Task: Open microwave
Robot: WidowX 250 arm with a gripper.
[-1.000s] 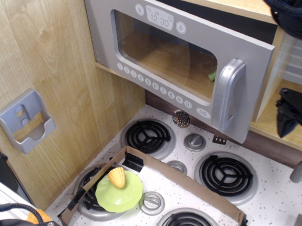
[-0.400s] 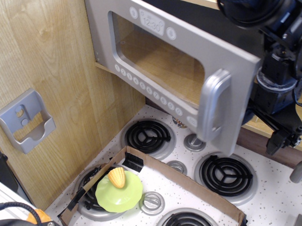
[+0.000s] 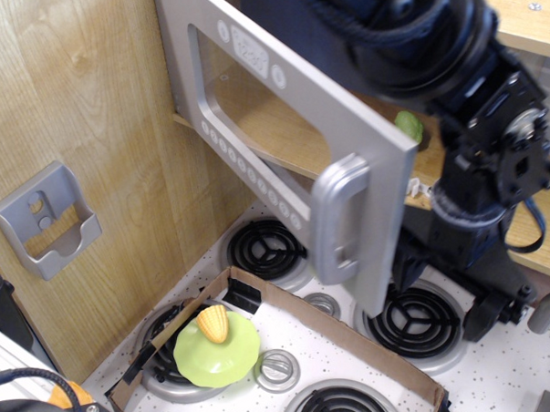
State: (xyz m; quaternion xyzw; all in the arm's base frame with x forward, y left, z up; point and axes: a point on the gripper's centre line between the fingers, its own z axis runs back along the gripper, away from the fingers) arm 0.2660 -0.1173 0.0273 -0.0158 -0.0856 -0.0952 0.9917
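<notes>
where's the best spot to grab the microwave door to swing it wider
Grip the chunky silver handle on the free edge of the microwave door, coming from the front. It stands upright and proud of the panel, leaving a gap for jaws, farthest from the left-side hinge.

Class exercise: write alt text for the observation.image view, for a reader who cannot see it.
A toy microwave with a grey door stands partly open, a black robot arm reaching behind the door. Below, on a toy stove, a cardboard tray holds a green plate with a corn cob.
</notes>
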